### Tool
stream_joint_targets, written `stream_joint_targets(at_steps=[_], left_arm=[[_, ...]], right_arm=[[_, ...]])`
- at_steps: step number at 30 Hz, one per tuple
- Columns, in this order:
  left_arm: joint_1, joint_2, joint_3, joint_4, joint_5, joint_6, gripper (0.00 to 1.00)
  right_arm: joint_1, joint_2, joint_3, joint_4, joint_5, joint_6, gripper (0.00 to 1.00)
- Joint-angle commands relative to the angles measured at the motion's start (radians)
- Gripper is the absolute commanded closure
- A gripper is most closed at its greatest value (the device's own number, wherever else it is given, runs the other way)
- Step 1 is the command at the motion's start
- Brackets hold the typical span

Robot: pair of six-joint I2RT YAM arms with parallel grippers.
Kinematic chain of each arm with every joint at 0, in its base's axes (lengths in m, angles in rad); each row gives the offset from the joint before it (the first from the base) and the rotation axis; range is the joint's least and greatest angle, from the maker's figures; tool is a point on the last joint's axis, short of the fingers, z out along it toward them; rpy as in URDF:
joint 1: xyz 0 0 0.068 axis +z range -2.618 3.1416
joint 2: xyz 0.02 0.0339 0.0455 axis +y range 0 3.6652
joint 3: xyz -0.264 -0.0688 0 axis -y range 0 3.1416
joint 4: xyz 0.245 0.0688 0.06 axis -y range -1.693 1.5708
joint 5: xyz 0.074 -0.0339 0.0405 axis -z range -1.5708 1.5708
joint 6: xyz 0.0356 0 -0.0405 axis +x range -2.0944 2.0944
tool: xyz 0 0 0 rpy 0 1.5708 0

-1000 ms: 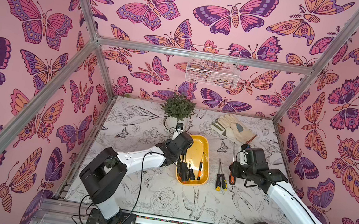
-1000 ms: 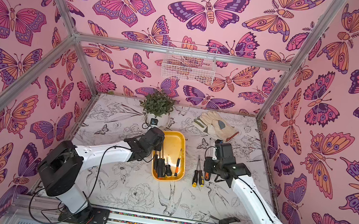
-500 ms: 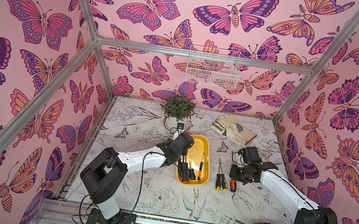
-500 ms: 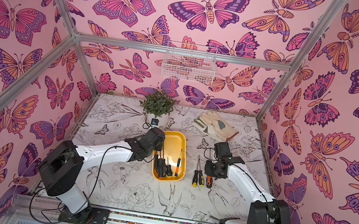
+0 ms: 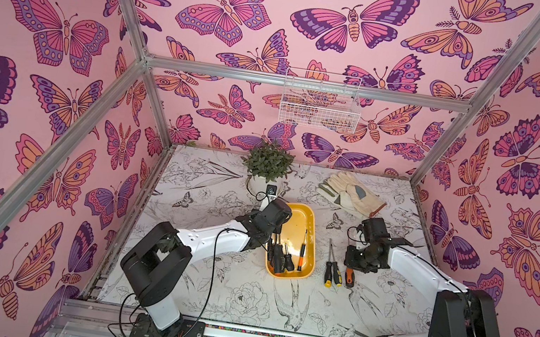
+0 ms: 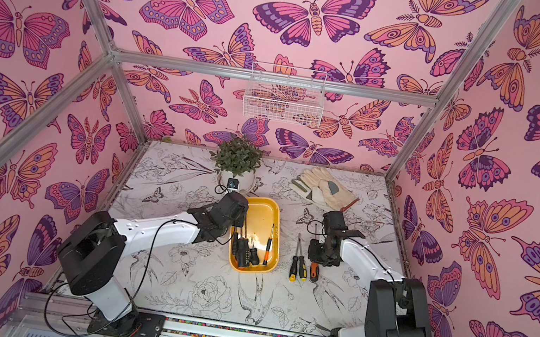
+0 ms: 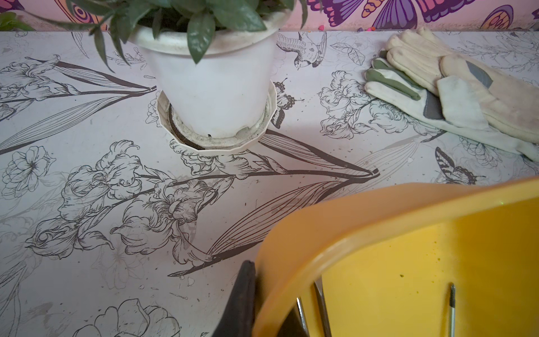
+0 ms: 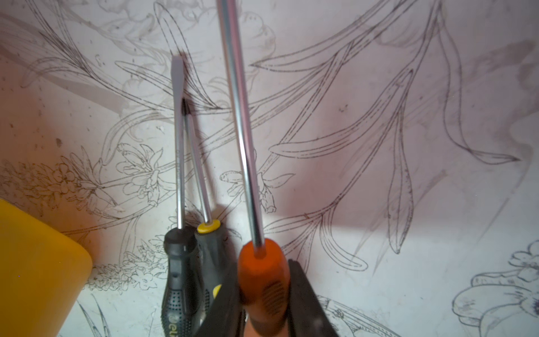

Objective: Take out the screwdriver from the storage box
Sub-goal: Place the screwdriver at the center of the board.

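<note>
Currently the right gripper (image 8: pixel 264 287) is pinching the handle of the orange screwdriver (image 8: pixel 248 172), with one jaw on each side of it. Change noted over the last second: the right arm's elbow has folded back toward its base at the lower right of both top views, while the gripper has moved down, just right of centre. The screwdriver is therefore outside the yellow tray (image 5: pixel 300 221). It sits just beside two other screwdrivers (image 5: pixel 332 276) on the table (image 5: pixel 238 301), handles roughly in line. I cannot tell whether it already rests on the surface; its shaft looks slightly blurred in the right wrist view.

The left gripper (image 5: pixel 269 240) has not moved. It is pressed together on the tray's left wall. The left wrist view shows one finger (image 7: pixel 243 300) outside that wall, the other mostly hidden. I judge that it steadies the tray.

Meaning for the task: this removal is nearly complete, and only release remains. The remaining screwdrivers (image 5: pixel 282 260) lie in the tray's lower half.
</note>
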Motion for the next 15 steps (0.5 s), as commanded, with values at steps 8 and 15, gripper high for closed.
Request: stream_joint_targets(at_steps=[8, 15], left_arm=[[0.0, -0.001, 0.013, 0.026, -0.003, 0.004, 1.0], [0.005, -0.008, 0.003, 0.034, 0.002, 0.002, 1.0]], right_arm=[[-0.013, 0.058, 0.056, -0.009, -0.037, -0.022, 1.0], [-0.015, 0.077, 0.062, -0.025, -0.036, -0.028, 1.0]])
